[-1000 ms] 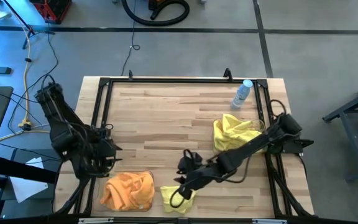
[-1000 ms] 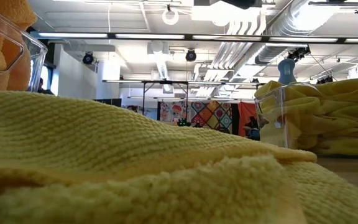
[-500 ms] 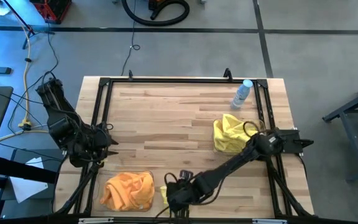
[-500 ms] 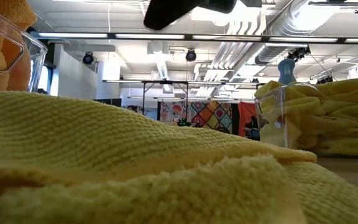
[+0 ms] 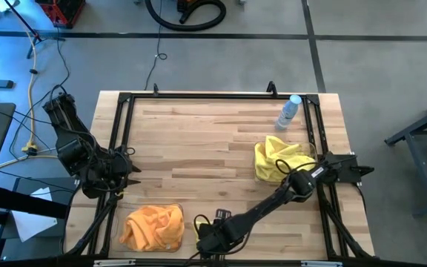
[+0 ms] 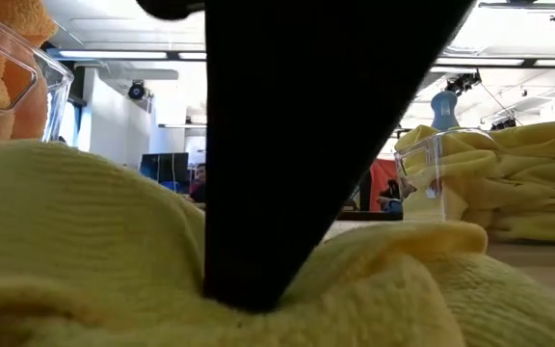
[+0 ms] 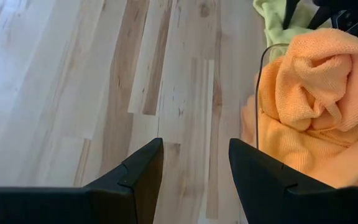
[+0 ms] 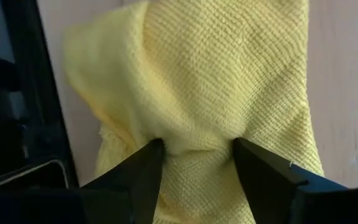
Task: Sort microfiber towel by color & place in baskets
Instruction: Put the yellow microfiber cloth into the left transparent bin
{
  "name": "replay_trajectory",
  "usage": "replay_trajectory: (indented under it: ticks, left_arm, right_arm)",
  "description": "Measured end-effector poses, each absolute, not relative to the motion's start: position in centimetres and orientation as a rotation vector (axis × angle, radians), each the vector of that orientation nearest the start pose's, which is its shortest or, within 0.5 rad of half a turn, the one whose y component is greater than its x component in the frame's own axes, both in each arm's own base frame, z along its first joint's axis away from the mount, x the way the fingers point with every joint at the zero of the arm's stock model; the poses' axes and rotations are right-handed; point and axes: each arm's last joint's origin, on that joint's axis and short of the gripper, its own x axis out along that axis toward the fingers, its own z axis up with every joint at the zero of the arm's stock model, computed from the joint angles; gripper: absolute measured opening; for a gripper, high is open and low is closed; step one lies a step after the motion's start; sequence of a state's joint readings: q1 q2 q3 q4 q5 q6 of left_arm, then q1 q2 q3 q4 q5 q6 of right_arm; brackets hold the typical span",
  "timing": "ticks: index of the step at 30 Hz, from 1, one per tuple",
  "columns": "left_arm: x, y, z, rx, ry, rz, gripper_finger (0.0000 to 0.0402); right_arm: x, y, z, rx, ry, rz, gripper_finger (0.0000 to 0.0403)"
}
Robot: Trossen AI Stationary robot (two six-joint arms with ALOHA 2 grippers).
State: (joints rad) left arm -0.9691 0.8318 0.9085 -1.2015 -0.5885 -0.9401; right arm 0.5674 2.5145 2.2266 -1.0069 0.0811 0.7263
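Towel position: loose yellow towel (image 8: 216, 81) lies at the table's near edge, just beside the orange basket (image 5: 153, 226), directly under the right gripper (image 8: 194, 155).
Right fingers: 2 fingers a narrow gap apart, pressed down into the cloth with a raised fold bunched between them; not yet closed on it.
Nearer arm: right, already touching; left gripper (image 7: 191, 165) hovers open over bare wood, empty.
Destination: yellow basket (image 5: 279, 159) sits well apart, back along the right arm.

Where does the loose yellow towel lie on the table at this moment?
In the high view, the loose yellow towel lies at the table's near edge, under the right gripper, just right of the orange-filled basket.
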Motion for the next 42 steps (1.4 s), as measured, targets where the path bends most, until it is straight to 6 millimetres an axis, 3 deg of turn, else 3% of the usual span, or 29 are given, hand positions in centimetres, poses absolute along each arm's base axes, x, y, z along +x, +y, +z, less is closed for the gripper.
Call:
replay_trajectory:
  ticks: [4, 10, 12, 16, 20, 31, 35, 42]
  left_arm:
    - [8.2, -9.1, 29.4, -0.093, 0.847, 0.062, 0.0169]
    - [8.2, -9.1, 29.4, -0.095, 0.847, 0.063, 0.0169]
    - [8.2, -9.1, 29.4, -0.093, 0.843, 0.066, 0.0169]
    - [8.2, -9.1, 29.5, -0.088, 0.828, 0.077, 0.0169]
    - [8.2, -9.1, 29.5, -0.088, 0.825, 0.079, 0.0169]
    - [9.1, -8.9, 29.8, -0.095, 0.764, 0.111, 0.0169]
    - [9.8, -8.8, 30.1, -0.104, 0.729, 0.114, 0.0169]
    - [10.8, -8.2, 30.3, -0.121, 0.7, 0.162, 0.0169]
  right_arm:
    - [43.2, 27.3, 15.1, 0.239, 1.311, -0.099, 0.0157]
    - [42.6, 27.2, 15.0, 0.289, 1.368, -0.154, 0.0035]
    - [42.6, 27.1, 15.0, 0.298, 1.393, -0.143, 0.0012]
    - [42.0, 26.8, 15.3, 0.295, 1.416, -0.211, 0.0026]
    - [40.6, 26.6, 16.0, 0.215, 1.429, -0.334, 0.0007]
    - [38.2, 25.7, 20.2, 0.036, 1.352, -0.483, 0.0003]
    - [37.4, 24.8, 19.9, -0.018, 1.389, -0.498, 0.0002]
    - [34.6, 22.0, 20.5, 0.103, 1.285, -0.438, 0.0001]
